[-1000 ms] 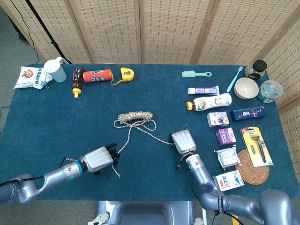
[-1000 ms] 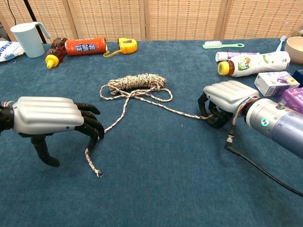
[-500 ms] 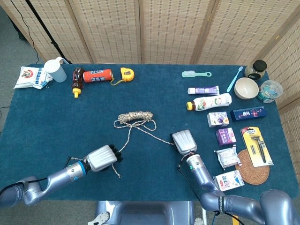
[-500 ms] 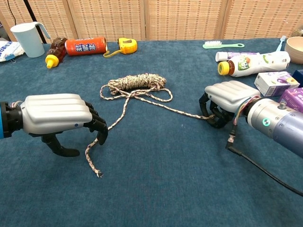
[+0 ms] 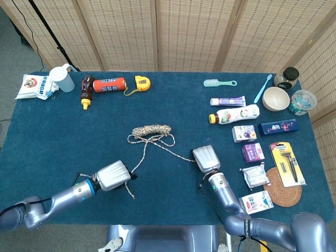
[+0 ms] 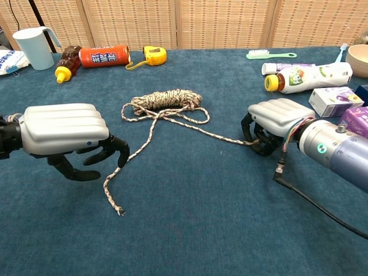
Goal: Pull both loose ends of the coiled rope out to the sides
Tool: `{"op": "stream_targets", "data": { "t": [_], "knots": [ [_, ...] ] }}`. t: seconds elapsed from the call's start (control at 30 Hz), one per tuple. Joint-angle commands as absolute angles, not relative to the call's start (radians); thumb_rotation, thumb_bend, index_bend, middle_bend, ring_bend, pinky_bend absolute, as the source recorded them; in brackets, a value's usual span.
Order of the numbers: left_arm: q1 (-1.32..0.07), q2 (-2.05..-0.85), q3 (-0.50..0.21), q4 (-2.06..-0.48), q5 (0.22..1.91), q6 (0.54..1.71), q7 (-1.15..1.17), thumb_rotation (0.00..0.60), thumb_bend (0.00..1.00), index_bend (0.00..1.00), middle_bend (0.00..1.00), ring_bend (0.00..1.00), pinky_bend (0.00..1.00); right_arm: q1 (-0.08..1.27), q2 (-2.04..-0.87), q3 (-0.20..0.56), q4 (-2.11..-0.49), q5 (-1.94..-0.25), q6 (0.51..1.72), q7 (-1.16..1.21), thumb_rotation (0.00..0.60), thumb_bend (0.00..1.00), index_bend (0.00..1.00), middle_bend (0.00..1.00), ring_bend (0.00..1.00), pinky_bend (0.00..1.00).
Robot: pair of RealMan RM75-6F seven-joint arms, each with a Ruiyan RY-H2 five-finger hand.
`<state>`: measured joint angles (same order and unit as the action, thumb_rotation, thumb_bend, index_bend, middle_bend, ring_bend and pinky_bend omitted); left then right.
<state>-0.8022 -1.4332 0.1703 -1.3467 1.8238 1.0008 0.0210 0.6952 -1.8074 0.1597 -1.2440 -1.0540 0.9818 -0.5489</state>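
**Left hand curls in beside the rope's near end; right end already held**

The left hand has changed most in the last second: its fingers, spread and reaching toward the strand a second ago, are now curled in under the palm, and the hand has lifted slightly. In the chest view the left loose end runs just past the fingertips and lies on the tabletop below and ahead of them, its frayed tip free. Whether any finger actually catches the strand I cannot tell; it looks closed beside the rope and not around it.

The right hand has not moved. Its fingers are folded down on the right loose end, which runs taut from under the palm back to the coiled rope, lying ahead of and between the two hands.

The coil itself has not shifted, so no pulling has begun. By my judgement the right side is ready, while the left grasp is doubtful. If it missed, the left hand would need to reopen and settle over the strand before either end can be drawn outward.
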Motion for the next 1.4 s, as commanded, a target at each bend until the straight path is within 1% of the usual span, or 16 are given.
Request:
{"op": "stream_targets", "data": {
  "t": [0.03, 0.17, 0.3, 0.47, 0.57, 0.67, 1.1, 1.23, 1.4],
  "knots": [
    [-0.807, -1.429, 0.180, -1.339, 1.835, 0.998, 0.014, 0.558, 0.34, 0.37, 0.81, 0.80, 0.81, 0.695, -1.809, 0.160, -1.243, -1.054, 0.981, -0.548, 0.600, 0.47, 0.60, 0.82, 0.94, 0.76],
    [-0.818, -1.429, 0.207, -1.346, 1.850, 0.970, -0.009, 0.553, 0.34, 0.35, 0.85, 0.83, 0.85, 0.697, -1.811, 0.162, -1.239, -1.054, 0.980, -0.548, 0.600, 0.46, 0.60, 0.82, 0.94, 0.76],
    [-0.821, -1.436, 0.213, -1.348, 1.852, 0.960, -0.014, 0.553, 0.34, 0.37, 0.85, 0.84, 0.86, 0.697, -1.813, 0.162, -1.235, -1.051, 0.975, -0.546, 0.600, 0.47, 0.60, 0.82, 0.94, 0.76],
    [-0.820, -1.443, 0.213, -1.348, 1.849, 0.956, -0.010, 0.557, 0.37, 0.42, 0.85, 0.84, 0.86, 0.697, -1.816, 0.162, -1.227, -1.050, 0.972, -0.543, 0.600, 0.46, 0.60, 0.82, 0.94, 0.76],
    [-0.816, -1.447, 0.209, -1.347, 1.840, 0.958, -0.011, 0.558, 0.38, 0.47, 0.86, 0.85, 0.86, 0.697, -1.816, 0.162, -1.226, -1.051, 0.972, -0.541, 0.600, 0.46, 0.60, 0.82, 0.94, 0.76],
    [-0.808, -1.453, 0.207, -1.345, 1.829, 0.958, -0.007, 0.560, 0.38, 0.49, 0.86, 0.85, 0.86, 0.696, -1.817, 0.162, -1.226, -1.051, 0.972, -0.541, 0.600, 0.47, 0.60, 0.82, 0.94, 0.76],
    [-0.770, -1.481, 0.199, -1.315, 1.809, 0.990, 0.025, 0.568, 0.38, 0.48, 0.86, 0.85, 0.86, 0.694, -1.826, 0.159, -1.216, -1.056, 0.974, -0.537, 0.600, 0.47, 0.60, 0.82, 0.94, 0.76],
    [-0.759, -1.496, 0.194, -1.297, 1.809, 1.007, 0.027, 0.567, 0.37, 0.45, 0.86, 0.85, 0.86, 0.693, -1.827, 0.160, -1.215, -1.056, 0.974, -0.538, 0.600, 0.47, 0.60, 0.82, 0.94, 0.76],
    [-0.751, -1.514, 0.191, -1.279, 1.809, 1.021, 0.027, 0.566, 0.38, 0.44, 0.86, 0.85, 0.86, 0.692, -1.826, 0.161, -1.215, -1.053, 0.973, -0.539, 0.600, 0.47, 0.60, 0.82, 0.94, 0.76]
  ]
}}
